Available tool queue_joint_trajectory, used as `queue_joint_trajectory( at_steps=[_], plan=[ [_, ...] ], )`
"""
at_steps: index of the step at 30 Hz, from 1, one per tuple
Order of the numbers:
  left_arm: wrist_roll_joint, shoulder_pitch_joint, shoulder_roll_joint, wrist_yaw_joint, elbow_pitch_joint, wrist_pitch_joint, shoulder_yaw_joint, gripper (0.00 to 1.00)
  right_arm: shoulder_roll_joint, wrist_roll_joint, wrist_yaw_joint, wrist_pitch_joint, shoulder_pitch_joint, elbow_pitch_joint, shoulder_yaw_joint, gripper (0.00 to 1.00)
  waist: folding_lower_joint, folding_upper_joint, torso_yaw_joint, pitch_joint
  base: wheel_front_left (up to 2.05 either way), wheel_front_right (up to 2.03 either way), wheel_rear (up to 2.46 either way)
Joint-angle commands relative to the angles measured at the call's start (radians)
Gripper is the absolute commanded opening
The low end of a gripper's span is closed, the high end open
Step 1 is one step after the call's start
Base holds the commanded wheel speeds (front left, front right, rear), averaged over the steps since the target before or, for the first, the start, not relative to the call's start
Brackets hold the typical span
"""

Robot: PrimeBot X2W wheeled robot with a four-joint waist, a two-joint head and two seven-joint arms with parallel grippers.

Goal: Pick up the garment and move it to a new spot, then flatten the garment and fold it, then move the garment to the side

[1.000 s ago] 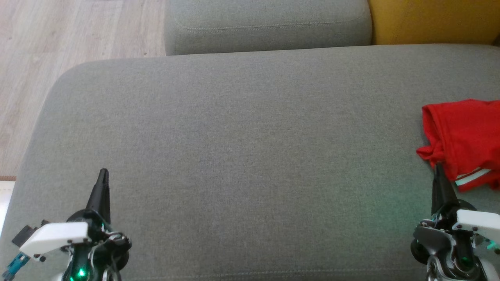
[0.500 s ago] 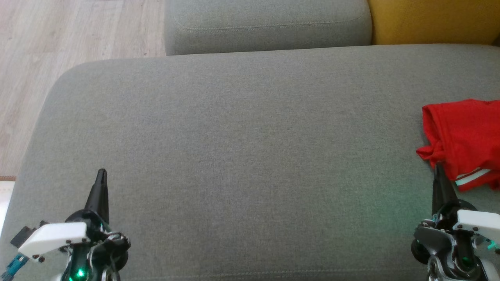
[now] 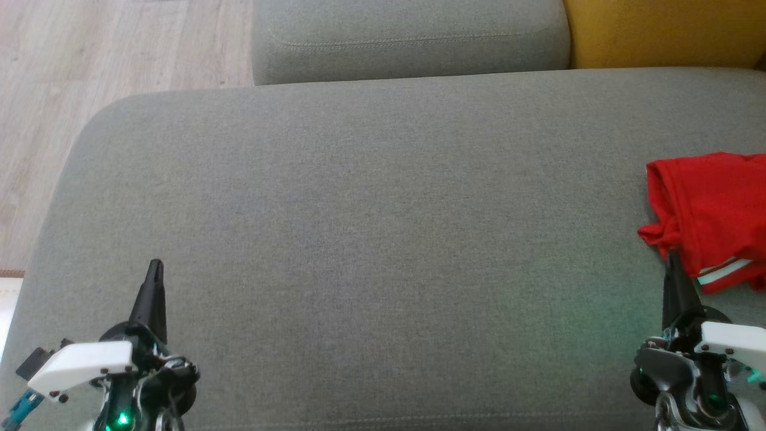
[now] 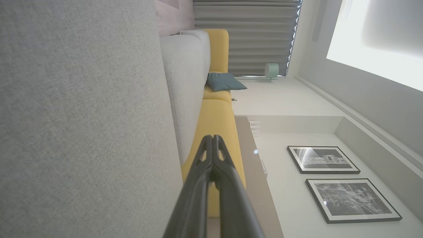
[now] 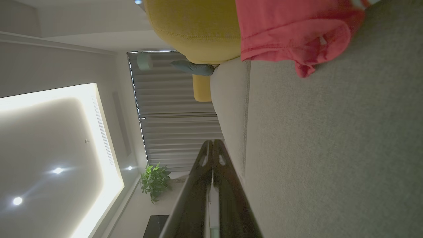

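Observation:
A folded red garment (image 3: pixel 712 209) with a white stripe at its hem lies at the right edge of the grey sofa seat (image 3: pixel 383 251); its bunched edge also hangs into the top of the right wrist view as red garment (image 5: pixel 290 29). My right gripper (image 3: pixel 671 258) is shut and empty, its tip just below the garment's near corner. My left gripper (image 3: pixel 156 265) is shut and empty over the seat's lower left. Both wrist views show the fingers pressed together: left gripper (image 4: pixel 213 137), right gripper (image 5: pixel 212 142).
A grey back cushion (image 3: pixel 407 36) and a yellow cushion (image 3: pixel 664 30) stand behind the seat. Wooden floor (image 3: pixel 90 66) lies past the seat's left edge. A blue pillow (image 4: pixel 224 81) rests on the yellow sofa part farther off.

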Motion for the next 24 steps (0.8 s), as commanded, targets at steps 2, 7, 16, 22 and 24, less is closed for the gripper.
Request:
queue_joint_trajectory(
  at_steps=[2, 7, 16, 22, 24],
  plan=[
    [0.001, -0.054, 0.006, -0.007, -0.027, 0.009, 0.033, 0.00, -0.013, -0.002, -0.001, 0.006, -0.049, -0.031, 0.016, 0.00, 0.0000, 0.0000, 0.000, 0.000, 0.00, 0.00, 0.00],
    [0.002, -0.054, 0.006, -0.007, -0.027, 0.009, 0.034, 0.00, -0.013, -0.003, -0.001, 0.007, -0.049, -0.031, 0.015, 0.00, 0.0000, 0.0000, 0.000, 0.000, 0.00, 0.00, 0.00],
    [0.003, -0.054, 0.005, -0.007, -0.027, 0.010, 0.035, 0.00, -0.011, -0.005, -0.001, 0.009, -0.049, -0.031, 0.013, 0.00, 0.0000, 0.0000, 0.000, 0.000, 0.00, 0.00, 0.00],
    [0.003, -0.054, 0.004, -0.007, -0.027, 0.011, 0.036, 0.00, -0.010, -0.006, -0.001, 0.010, -0.050, -0.031, 0.012, 0.00, 0.0000, 0.0000, 0.000, 0.000, 0.00, 0.00, 0.00],
    [0.003, -0.054, 0.004, -0.007, -0.027, 0.011, 0.036, 0.00, -0.010, -0.006, -0.001, 0.010, -0.050, -0.031, 0.012, 0.00, 0.0000, 0.0000, 0.000, 0.000, 0.00, 0.00, 0.00]
  ],
)
